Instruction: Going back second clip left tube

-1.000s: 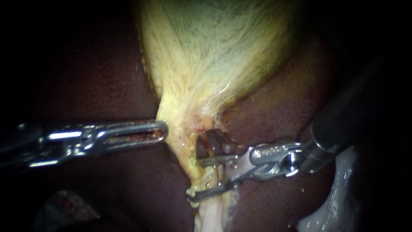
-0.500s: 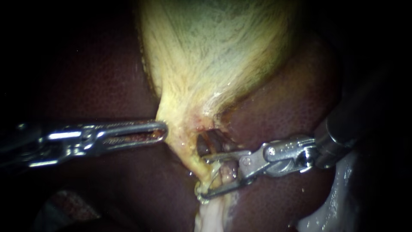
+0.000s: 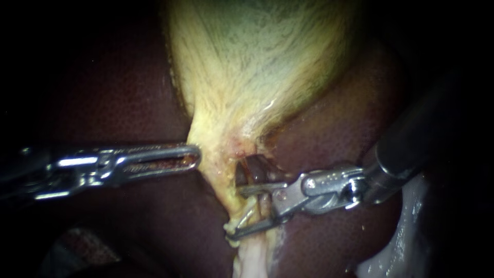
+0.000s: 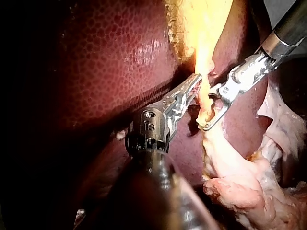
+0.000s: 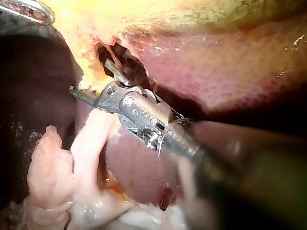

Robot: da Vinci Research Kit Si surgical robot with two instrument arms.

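Left instrument (image 3: pixel 197 155): bright silver metal at the tip, dark further back.
Left end effector: long, narrow and round-nosed, with a slot down its length and fine teeth along one edge.
Left wrist: stepped silver links, then a dark round collar with small holes and stamped marks.
Left shaft: smooth dark tube.
Right instrument (image 3: pixel 234 212): silver tip on a black shaft.
Right end effector: two thin, straight jaws on a flat hinge block.
Right hinge: rounded silver knuckle with a round pin head and a row of small dots.
Right shaft: glossy black tube, with a metal ring at its end.
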